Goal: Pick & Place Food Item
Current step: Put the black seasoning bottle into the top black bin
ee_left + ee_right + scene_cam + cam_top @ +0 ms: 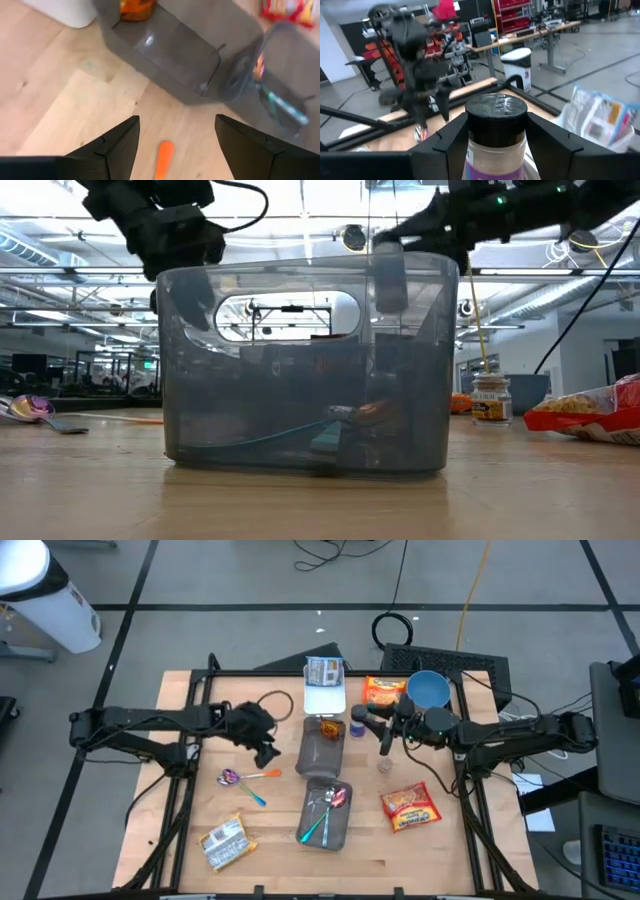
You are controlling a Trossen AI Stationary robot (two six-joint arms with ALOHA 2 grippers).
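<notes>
Right wrist view: we find the right hand (495, 145) clamped on an upright spice jar (496, 131), held above the table (280, 860) beside the grey bin (322, 745); left hand (175, 145) partly open, empty.

Two bins (322, 750) (327, 812) lie end to end down the desk's (270, 860) middle, utensils (322, 812) in the nearer one. Snack packets sit at the near-left corner (222, 843), right side (410, 807) and far edge (384, 692), beside a bowl (429, 689).
</notes>
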